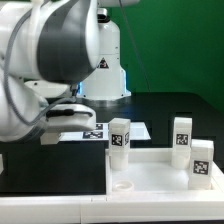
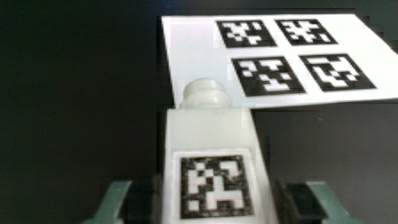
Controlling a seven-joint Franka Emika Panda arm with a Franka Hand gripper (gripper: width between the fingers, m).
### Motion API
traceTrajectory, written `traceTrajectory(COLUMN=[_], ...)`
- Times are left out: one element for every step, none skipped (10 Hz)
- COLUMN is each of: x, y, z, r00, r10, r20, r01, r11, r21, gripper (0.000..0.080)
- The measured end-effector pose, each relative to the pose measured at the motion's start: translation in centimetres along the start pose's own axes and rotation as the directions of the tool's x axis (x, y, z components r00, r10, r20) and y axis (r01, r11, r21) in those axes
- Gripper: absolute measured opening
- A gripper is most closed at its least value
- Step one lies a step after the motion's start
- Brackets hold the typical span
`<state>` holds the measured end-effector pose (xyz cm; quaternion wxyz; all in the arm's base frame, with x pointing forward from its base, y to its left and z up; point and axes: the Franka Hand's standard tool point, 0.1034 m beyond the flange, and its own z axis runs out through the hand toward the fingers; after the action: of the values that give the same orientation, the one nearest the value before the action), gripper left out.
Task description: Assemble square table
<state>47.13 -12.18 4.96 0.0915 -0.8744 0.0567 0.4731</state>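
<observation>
Could slip or twist from here: leg pinched low on its flat sides, threaded stub at the far end, so any tilt while carried would misalign stub and hole, and a skewed start could jam the thread. Could also knock the neighbouring legs, standing close together in the square top in the exterior view, if swung across too low. Fingers closed partway, one on each side of the tagged leg, pressing its sides in the wrist view; grip judged firm but not proven. Marker board lying flat on the dark table just beyond the stub, apart from it. Arm bent low over the exterior view's left, bulky wrist nearly filling that side, hand reaching down toward the table. Gripper itself visible at the left in the exterior view. Square top resting at the near edge, holes up, three legs seen screwed in.
</observation>
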Motion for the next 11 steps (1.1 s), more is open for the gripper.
traceTrajectory(x=[0.6,0.5,0.4,0.0,-1.1,-1.7,-1.2,-0.7,-0.7,-0.6,-0.3], y=[0.3,0.4,0.0,-1.8,-3.3,-3.7,-3.3,-3.1,-3.0,-3.4,-5.6], z=[-0.2,-0.2,-1.0,-3.7,-6.8,-8.5,-7.7,-7.9,-8.3,-8.4,-10.0], r00=[0.995,0.987,0.977,0.957,0.927,0.887,0.865,0.827,0.786,0.756,0.673], r10=[-0.005,-0.005,-0.016,-0.061,-0.114,-0.129,-0.123,-0.125,-0.13,-0.13,-0.141], r20=[-0.101,-0.162,-0.212,-0.284,-0.358,-0.443,-0.487,-0.547,-0.605,-0.641,-0.726], r01=[0.004,0.002,0.009,0.045,0.087,0.091,0.08,0.072,0.065,0.058,0.065], r11=[1.0,1.0,0.999,0.997,0.992,0.99,0.991,0.991,0.99,0.99,0.989], r21=[-0.012,-0.017,-0.031,-0.064,-0.092,-0.106,-0.107,-0.117,-0.128,-0.131,-0.132], gripper=[0.0284,0.0284,0.0284,0.0284,0.0284,0.0284,0.0284,0.0284,0.0284,0.0284,0.0284])
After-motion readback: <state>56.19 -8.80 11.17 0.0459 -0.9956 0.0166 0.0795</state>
